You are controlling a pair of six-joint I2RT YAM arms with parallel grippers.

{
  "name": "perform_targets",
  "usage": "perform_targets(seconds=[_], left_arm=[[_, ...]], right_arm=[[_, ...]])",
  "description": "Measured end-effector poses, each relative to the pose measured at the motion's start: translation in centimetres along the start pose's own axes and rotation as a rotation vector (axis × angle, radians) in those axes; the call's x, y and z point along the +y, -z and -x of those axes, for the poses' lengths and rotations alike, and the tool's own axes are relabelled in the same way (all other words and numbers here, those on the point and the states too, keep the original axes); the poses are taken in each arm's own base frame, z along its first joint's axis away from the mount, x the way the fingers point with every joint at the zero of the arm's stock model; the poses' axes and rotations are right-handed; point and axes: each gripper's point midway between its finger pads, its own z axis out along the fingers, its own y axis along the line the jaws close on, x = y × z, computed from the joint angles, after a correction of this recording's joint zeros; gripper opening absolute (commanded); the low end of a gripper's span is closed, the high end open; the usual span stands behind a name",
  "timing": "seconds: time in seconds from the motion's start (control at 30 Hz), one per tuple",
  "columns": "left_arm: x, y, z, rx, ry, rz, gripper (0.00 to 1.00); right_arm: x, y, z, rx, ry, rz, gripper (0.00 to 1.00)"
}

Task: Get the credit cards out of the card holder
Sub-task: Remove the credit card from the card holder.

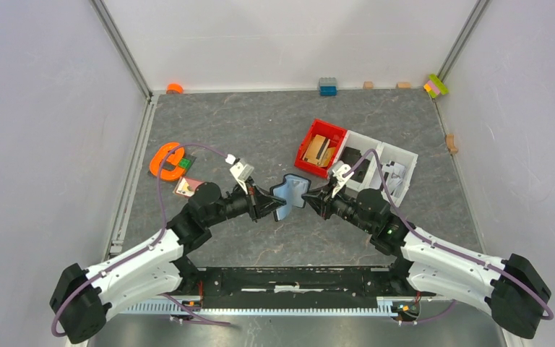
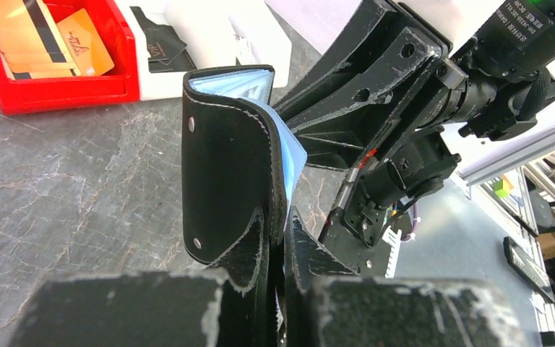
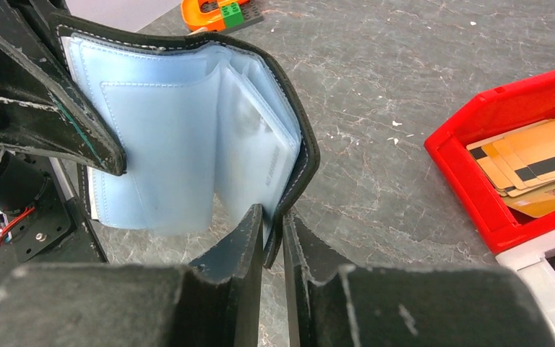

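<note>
The black card holder [image 1: 290, 194] hangs open above the table between both grippers, its pale blue-grey sleeves facing up. My left gripper [image 1: 271, 204] is shut on its left cover; the left wrist view shows the black outside [image 2: 224, 166] with metal studs. My right gripper [image 1: 311, 196] is slightly open and opening at its right cover edge [image 3: 300, 155]. A pale card shows inside a clear sleeve in the right wrist view. Tan and copper credit cards [image 3: 531, 163] lie in the red bin [image 1: 318, 147]. A pinkish card [image 1: 186, 187] lies on the table at the left.
A white two-part bin [image 1: 383, 163] holds a black item and pale things beside the red bin. An orange ring with a green block [image 1: 168, 160] lies at the left. Small blocks [image 1: 327, 87] sit along the back wall and at the right edge.
</note>
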Motion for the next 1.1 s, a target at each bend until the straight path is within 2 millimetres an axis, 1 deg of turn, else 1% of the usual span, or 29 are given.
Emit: perform_targets(seconds=[0.17, 0.33, 0.4, 0.43, 0.57, 0.67, 0.8, 0.93, 1.0, 1.03, 1.1], left_arm=[[-0.3, -0.2, -0.3, 0.016, 0.001, -0.024, 0.02], [-0.7, -0.3, -0.5, 0.025, 0.0, -0.052, 0.02], [-0.7, -0.3, -0.6, 0.029, 0.002, -0.051, 0.02], [-0.7, -0.3, -0.6, 0.029, 0.003, -0.051, 0.02], [-0.7, 0.1, -0.1, 0.008, -0.001, -0.038, 0.02], [-0.8, 0.8, 1.0, -0.039, -0.011, -0.018, 0.02], [-0.7, 1.1, 1.6, -0.071, -0.017, 0.001, 0.02], [-0.1, 1.0, 1.8, -0.082, -0.014, 0.032, 0.02], [0.2, 1.0, 1.7, -0.082, -0.011, 0.047, 0.02], [0.4, 0.9, 1.6, -0.078, -0.01, 0.052, 0.02], [0.6, 0.9, 1.4, -0.073, -0.006, 0.063, 0.02]], right_arm=[[-0.1, 0.1, -0.3, 0.012, -0.001, -0.003, 0.22], [0.4, 0.0, -0.3, 0.012, -0.001, 0.023, 0.35], [1.0, -0.1, -0.3, 0.012, -0.002, 0.059, 0.37], [1.3, -0.1, -0.4, 0.015, -0.001, 0.077, 0.37], [2.0, -0.2, -0.7, 0.027, 0.0, 0.121, 0.24], [2.2, -0.3, 0.0, -0.001, 0.002, 0.13, 0.18], [2.2, 0.1, 1.4, -0.05, -0.001, 0.121, 0.18], [1.8, 0.6, 2.0, -0.079, -0.004, 0.096, 0.19], [1.8, 0.6, 2.1, -0.082, -0.005, 0.093, 0.22], [1.8, 0.6, 2.1, -0.082, -0.006, 0.093, 0.28], [1.8, 0.6, 2.0, -0.08, -0.011, 0.094, 0.53]])
